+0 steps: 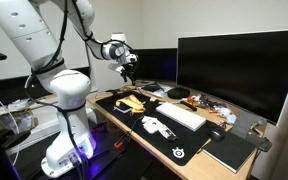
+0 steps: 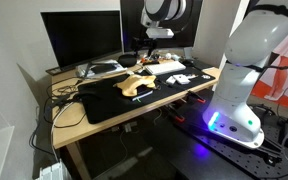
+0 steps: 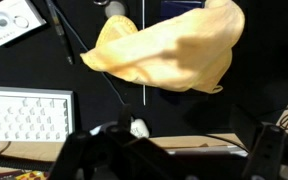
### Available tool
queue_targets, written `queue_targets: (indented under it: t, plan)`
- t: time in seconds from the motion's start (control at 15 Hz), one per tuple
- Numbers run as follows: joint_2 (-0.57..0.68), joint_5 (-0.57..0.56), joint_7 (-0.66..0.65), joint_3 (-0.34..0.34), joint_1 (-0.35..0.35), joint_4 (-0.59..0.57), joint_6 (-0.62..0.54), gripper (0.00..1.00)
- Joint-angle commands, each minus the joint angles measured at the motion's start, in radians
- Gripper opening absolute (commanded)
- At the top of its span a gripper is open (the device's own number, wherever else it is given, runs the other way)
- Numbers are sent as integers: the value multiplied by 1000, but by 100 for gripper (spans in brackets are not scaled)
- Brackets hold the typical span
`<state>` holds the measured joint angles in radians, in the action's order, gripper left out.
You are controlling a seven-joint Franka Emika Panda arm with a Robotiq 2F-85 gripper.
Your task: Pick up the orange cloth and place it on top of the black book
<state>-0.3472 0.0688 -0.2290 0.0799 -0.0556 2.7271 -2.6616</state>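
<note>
The orange cloth (image 1: 132, 102) lies crumpled on the black desk mat, and also shows in an exterior view (image 2: 136, 84) and at the top of the wrist view (image 3: 169, 50). The black book (image 1: 229, 150) lies flat on the desk end farthest from the robot base. My gripper (image 1: 129, 68) hangs in the air above the desk, over and a little beyond the cloth, not touching it. It also shows in an exterior view (image 2: 149, 45). In the wrist view its fingers (image 3: 169, 160) are spread apart with nothing between them.
A white keyboard (image 1: 181, 116) lies on the mat between the cloth and the book, with a white object (image 1: 156, 125) beside it. A large monitor (image 1: 239, 65) stands along the back of the desk. Cables and small items lie near its base.
</note>
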Motion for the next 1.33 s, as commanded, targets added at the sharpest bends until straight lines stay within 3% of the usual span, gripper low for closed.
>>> queue_targets:
  t: [0.0,0.6,0.67,1.27]
  plan:
    - [-63,69,61,-19,-43,-25,100,100]
    - [-96,68,188,-45,-49,-136,343,100]
    - [-91,60,152,-26,-39,-109,292,100]
    - [-86,60,154,-27,-38,-114,297,100]
